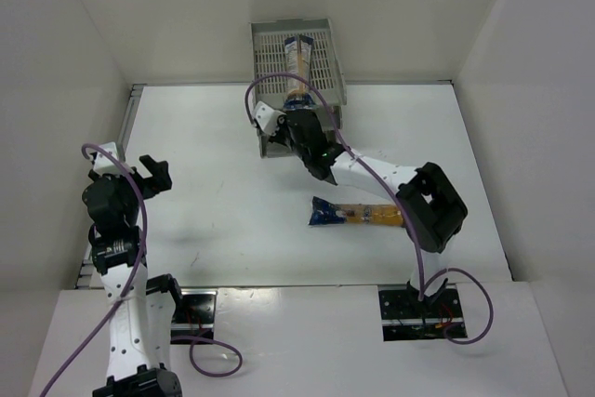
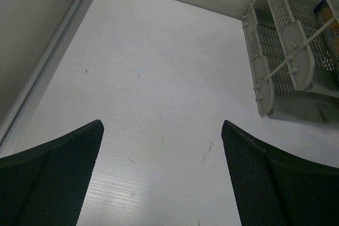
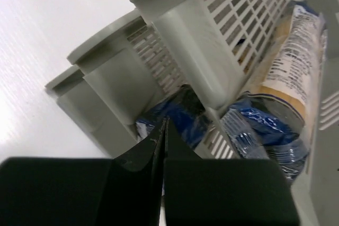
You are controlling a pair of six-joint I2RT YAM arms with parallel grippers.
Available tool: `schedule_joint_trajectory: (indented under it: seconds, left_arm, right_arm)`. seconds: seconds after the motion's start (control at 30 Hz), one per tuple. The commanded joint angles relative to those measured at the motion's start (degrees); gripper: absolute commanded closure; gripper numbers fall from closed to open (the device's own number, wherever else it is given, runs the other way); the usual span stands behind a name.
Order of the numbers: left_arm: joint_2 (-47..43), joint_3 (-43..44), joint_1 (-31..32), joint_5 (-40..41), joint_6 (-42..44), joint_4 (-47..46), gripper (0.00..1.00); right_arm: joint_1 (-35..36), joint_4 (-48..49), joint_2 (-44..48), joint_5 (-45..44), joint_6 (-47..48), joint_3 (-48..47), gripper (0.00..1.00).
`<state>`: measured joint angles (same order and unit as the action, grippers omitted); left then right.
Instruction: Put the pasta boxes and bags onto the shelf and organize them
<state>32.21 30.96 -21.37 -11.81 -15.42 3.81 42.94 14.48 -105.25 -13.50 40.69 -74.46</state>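
The grey three-tier shelf (image 1: 325,53) stands at the back of the table. One pasta pack (image 1: 297,55) lies lengthwise on its top tray. In the right wrist view that pack (image 3: 288,72) shows its tan middle and blue near end. A second pack's blue end (image 3: 183,110) sticks out of the tier below it. My right gripper (image 3: 165,123) is shut, empty, with its tips right at that blue end. A third pack (image 1: 358,216) lies flat on the table under the right arm. Far off at the left, my left gripper (image 1: 158,177) hangs open over bare table.
White walls enclose the table on the left, back and right. A metal rail (image 2: 47,67) runs along the left wall. The shelf (image 2: 286,56) shows at the upper right of the left wrist view, well away from the left fingers (image 2: 69,157).
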Motion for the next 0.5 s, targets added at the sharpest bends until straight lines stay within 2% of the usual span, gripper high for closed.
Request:
schedule_joint_trajectory:
  seconds: [0.0, 0.13, 0.2, 0.27, 0.3, 0.33, 0.37, 0.4, 0.47]
  left_arm:
    - [-1.4, -0.4, -0.3, 0.0, -1.1, -2.9, 0.01]
    - [-1.4, -0.4, -0.3, 0.0, -1.1, -2.9, 0.01]
    - [-2.0, -0.4, -0.3, 0.0, -1.1, -2.9, 0.01]
    - [-2.0, -0.4, -0.3, 0.0, -1.1, -2.9, 0.01]
    - [-2.0, -0.4, -0.3, 0.0, -1.1, -2.9, 0.01]
    - [-2.0, -0.4, -0.3, 0.0, -1.1, -2.9, 0.01]
    - [-2.0, -0.4, -0.3, 0.0, -1.1, -2.9, 0.01]
    - [-2.0, -0.4, -0.3, 0.0, -1.1, -2.9, 0.01]
    - [-2.0, -0.4, -0.3, 0.0, -1.1, -2.9, 0.01]
  right_arm:
    - [0.1, 4.3, 3.9, -0.1, 3.0, 0.8, 1.00]
    - [3.6, -2.6, 11.9, 5.1, 2.5, 4.8, 1.00]
    - [5.0, -10.2, 17.7, 11.2, 1.4, 6.6, 1.00]
    - [5.5, -18.9, 21.2, 16.9, 0.3, 7.1, 0.84]
    - [5.5, -21.7, 22.6, 20.3, -0.8, 7.7, 0.73]
    - [5.5, -24.7, 24.2, 21.0, -2.9, 7.7, 0.35]
    - [5.5, -28.1, 24.2, 21.0, -2.9, 8.3, 0.16]
    - [5.5, -34.7, 24.9, 21.0, -2.9, 9.6, 0.03]
    - [4.1, -40.5, 26.3, 19.8, 2.5, 12.1, 0.00]
